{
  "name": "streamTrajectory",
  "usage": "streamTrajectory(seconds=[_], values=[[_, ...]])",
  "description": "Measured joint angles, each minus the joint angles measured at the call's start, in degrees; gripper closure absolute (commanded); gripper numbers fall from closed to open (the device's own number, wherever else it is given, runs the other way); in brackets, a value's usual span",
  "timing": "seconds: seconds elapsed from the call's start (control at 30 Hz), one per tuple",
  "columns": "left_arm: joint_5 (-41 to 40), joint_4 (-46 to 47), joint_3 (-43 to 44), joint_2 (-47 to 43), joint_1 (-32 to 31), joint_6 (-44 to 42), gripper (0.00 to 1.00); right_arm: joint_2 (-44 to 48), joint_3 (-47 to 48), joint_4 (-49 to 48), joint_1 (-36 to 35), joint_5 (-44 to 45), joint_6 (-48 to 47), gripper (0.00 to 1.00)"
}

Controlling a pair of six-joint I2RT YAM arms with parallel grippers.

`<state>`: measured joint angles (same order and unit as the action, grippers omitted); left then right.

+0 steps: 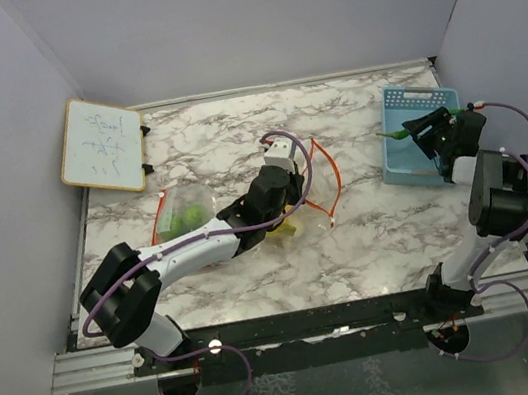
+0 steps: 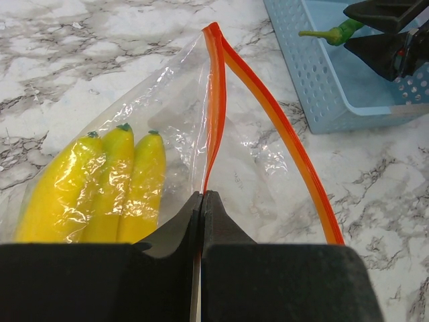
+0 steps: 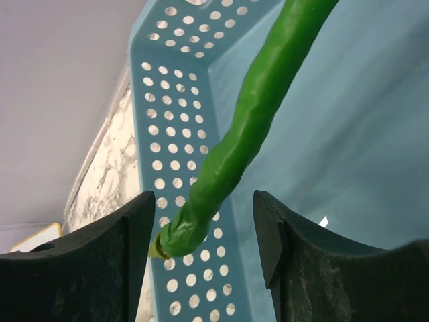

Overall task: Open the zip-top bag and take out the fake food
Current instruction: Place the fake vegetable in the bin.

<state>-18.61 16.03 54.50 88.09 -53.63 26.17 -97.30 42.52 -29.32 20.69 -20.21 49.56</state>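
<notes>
the zip-top bag lies near the middle of the marble table, its mouth parted so the two orange zip strips spread away from each other toward the far right. inside the clear plastic sits the yellow banana bunch, three green-tipped fingers side by side, pressed against the film on the left of the bag. the left gripper has its jaws pressed together on the nearer orange strip, pinching it where the strip meets the fingertips, and that strip stands up from the pinch.

to the left of the bag, in the top view, lime-green pieces show through more clear plastic with an orange edge; what they are is too small to tell.

at the right side of the table stands the light-blue slotted basket. the right gripper hangs over it with its jaws spread, and a long green bean-like piece runs between the fingers, its stem end close by the left finger; whether it touches that finger cannot be told. its lower part reaches across the basket's perforated wall.

a small whiteboard with handwriting leans at the far left corner.
</notes>
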Motion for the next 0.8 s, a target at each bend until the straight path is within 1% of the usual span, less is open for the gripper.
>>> streamTrajectory(seconds=[0.13,0.27,0.4,0.6,0.67,0.8], values=[[0.0,0.0,0.0,0.0,0.0,0.1,1.0,-3.4,1.3,-0.7,0.0,0.0,0.4,0.66],[-0.1,0.0,-1.0,-0.7,0.0,0.1,1.0,-4.1,1.3,-0.8,0.0,0.0,-0.1,0.81],[0.0,0.1,-1.1,-0.8,0.0,0.1,1.0,-2.5,0.8,-0.7,-0.2,0.0,-2.5,0.97],[0.0,0.2,-1.1,-0.8,0.0,0.1,1.0,3.2,-0.2,-0.2,-0.9,-0.2,-7.5,0.98],[0.0,0.3,-1.4,-0.8,0.0,0.1,1.0,4.5,-0.1,0.0,-1.1,-1.0,-9.1,0.98],[0.0,0.7,-2.6,-1.2,0.0,0.1,1.0,5.0,1.2,3.6,-1.2,-5.0,-12.1,0.98]])
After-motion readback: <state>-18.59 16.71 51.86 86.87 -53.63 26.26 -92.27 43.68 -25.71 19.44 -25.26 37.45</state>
